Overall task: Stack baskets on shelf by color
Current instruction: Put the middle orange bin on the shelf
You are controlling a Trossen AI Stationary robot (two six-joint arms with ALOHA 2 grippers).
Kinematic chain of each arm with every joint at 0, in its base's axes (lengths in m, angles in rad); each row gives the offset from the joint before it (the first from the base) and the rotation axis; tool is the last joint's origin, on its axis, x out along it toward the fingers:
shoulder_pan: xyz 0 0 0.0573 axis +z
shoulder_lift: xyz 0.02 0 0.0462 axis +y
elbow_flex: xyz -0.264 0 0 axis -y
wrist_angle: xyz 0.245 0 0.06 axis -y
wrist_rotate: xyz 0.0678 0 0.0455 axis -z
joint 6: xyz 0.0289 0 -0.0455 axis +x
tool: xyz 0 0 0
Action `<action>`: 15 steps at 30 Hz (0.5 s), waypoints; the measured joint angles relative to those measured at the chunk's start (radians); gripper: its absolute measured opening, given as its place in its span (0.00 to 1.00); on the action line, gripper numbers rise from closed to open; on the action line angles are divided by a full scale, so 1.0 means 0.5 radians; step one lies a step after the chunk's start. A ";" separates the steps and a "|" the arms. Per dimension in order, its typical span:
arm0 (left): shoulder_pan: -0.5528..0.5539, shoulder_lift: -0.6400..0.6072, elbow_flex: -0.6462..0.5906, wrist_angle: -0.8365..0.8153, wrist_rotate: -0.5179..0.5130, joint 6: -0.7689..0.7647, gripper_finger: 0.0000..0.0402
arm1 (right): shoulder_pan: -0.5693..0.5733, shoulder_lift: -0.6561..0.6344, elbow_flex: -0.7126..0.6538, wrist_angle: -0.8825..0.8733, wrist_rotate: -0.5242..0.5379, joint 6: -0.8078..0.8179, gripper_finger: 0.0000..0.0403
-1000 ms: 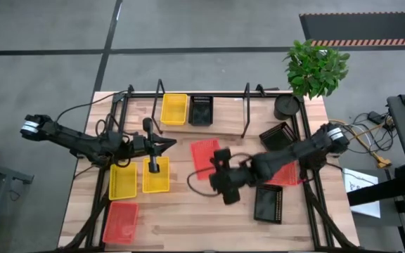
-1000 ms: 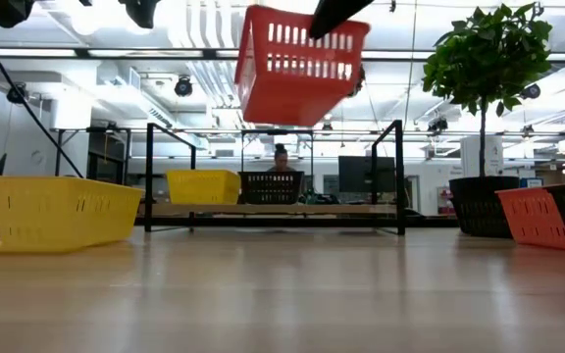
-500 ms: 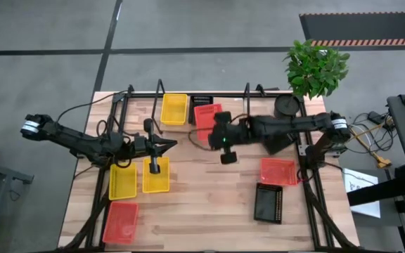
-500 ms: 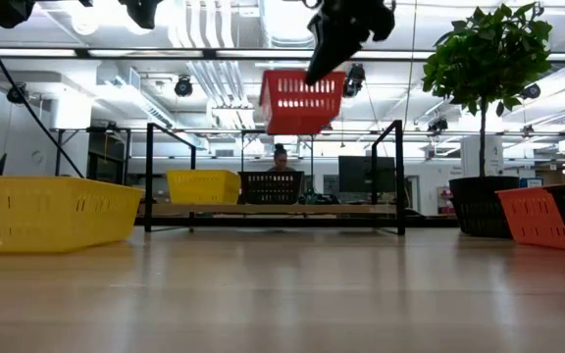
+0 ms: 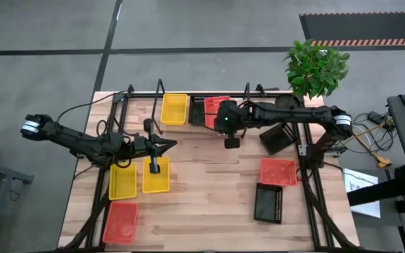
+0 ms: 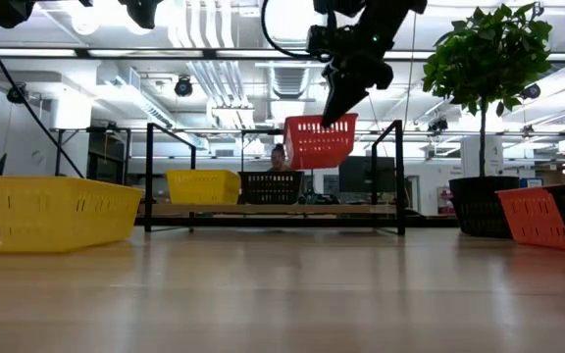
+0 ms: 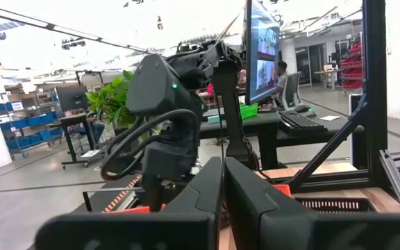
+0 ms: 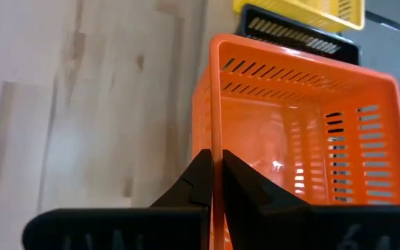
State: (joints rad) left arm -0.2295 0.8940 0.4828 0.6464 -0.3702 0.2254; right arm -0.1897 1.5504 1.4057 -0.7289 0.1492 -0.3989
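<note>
One orange basket [image 5: 219, 107] held above the shelf [image 5: 247, 112].
Right tool [image 8: 216, 182] is clamped on its rim, beside the black basket [image 5: 198, 111]; left tool [image 5: 166, 143] closed, empty.

black basket [image 5: 198, 111] partly hidden, person [image 6: 280, 157] behind basket

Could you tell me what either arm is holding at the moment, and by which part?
The right hand pinches an orange basket by the rim of one side wall, above the shelf. The left hand is shut on nothing.

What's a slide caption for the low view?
Right pincer carries an orange basket by its rim above the shelf.
</note>
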 joint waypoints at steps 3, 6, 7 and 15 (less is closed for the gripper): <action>0.000 0.002 0.000 0.000 0.000 0.000 0.00 | -0.045 -0.044 -0.052 0.086 -0.001 -0.044 0.03; 0.000 0.002 0.000 0.000 0.000 0.000 0.00 | -0.085 -0.086 -0.104 0.154 -0.001 -0.064 0.03; 0.000 0.002 0.000 0.000 0.000 0.002 0.00 | -0.098 -0.099 -0.121 0.168 -0.001 -0.073 0.03; 0.000 0.001 0.000 0.001 -0.001 0.050 0.00 | -0.212 -0.250 -0.314 0.295 -0.001 -0.100 0.03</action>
State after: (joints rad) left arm -0.2295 0.8944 0.4828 0.6468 -0.3706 0.2503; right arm -0.2958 1.4256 1.2489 -0.5816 0.1489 -0.4487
